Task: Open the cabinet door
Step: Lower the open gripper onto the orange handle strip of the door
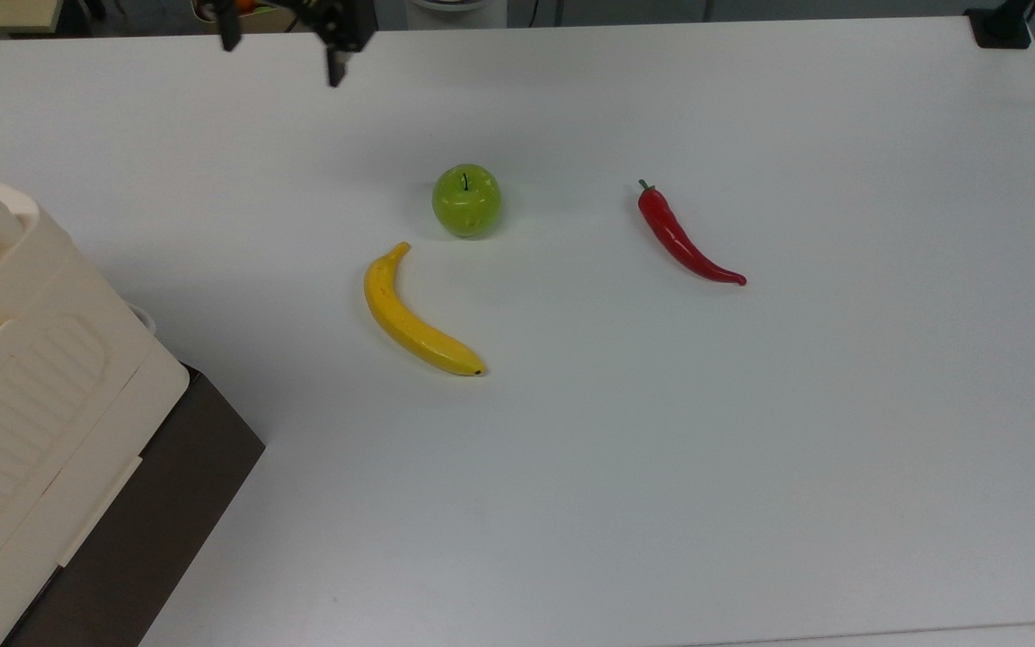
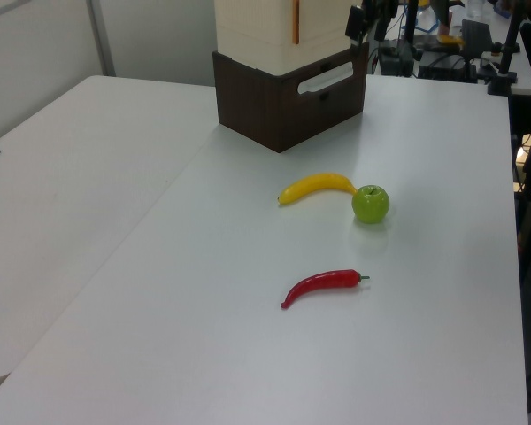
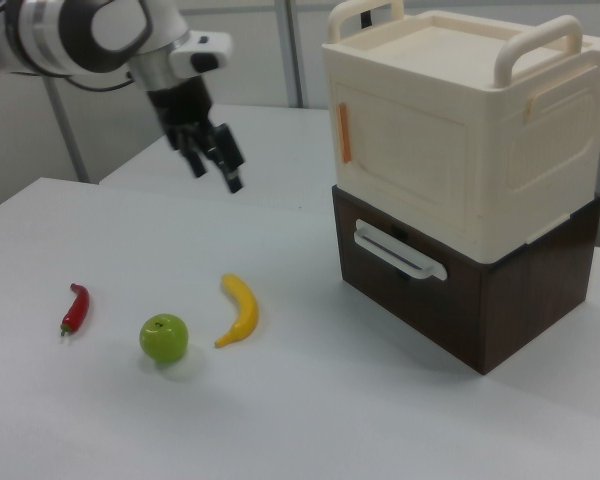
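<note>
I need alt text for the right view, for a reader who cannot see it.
A robot arm's gripper, jaws open, hangs above a white table, apart from the cream cabinet whose cabinet door is closed. A banana, green apple and red chilli lie below.

Cream cabinet [image 2: 288, 22] on dark brown box [image 2: 288, 93], banana [image 2: 317, 186] beside green apple [image 2: 370, 204], red chilli [image 2: 323, 285] nearer.
</note>
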Robot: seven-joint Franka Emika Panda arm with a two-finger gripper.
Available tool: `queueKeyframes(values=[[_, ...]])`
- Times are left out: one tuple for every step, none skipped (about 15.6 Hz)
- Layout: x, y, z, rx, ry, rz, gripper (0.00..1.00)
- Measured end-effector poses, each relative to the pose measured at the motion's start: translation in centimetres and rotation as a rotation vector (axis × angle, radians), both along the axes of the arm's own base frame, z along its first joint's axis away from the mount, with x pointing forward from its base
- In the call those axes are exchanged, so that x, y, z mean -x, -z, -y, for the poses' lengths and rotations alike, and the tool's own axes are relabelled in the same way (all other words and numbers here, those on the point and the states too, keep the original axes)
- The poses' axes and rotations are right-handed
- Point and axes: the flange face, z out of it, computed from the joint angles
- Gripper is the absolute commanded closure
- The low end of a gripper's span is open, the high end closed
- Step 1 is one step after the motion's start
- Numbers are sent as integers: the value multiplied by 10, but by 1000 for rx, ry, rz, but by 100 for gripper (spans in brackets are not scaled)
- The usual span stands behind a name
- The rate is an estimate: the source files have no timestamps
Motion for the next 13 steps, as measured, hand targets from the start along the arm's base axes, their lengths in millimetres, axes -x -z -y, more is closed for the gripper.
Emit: queueKeyframes(values=[[-6, -4, 10, 12, 17, 33, 0], [-13, -7, 20, 22, 33, 70, 0], [-20, -8, 30, 30, 48, 107, 0], [-27, -7, 38, 36, 60, 138, 0], [-33, -6, 46, 45, 69, 175, 0], [-39, -4, 53, 56, 75, 208, 0], [-45, -1, 58, 66, 79, 242, 0], [-52, 1, 62, 75, 79, 277, 0], [-59, 4, 66, 82, 78, 318, 0], [-64, 7, 70, 86, 76, 350, 0], [-69, 10, 72, 90, 74, 380, 0], [-74, 14, 74, 93, 70, 406, 0], [-78, 16, 75, 95, 67, 429, 0]])
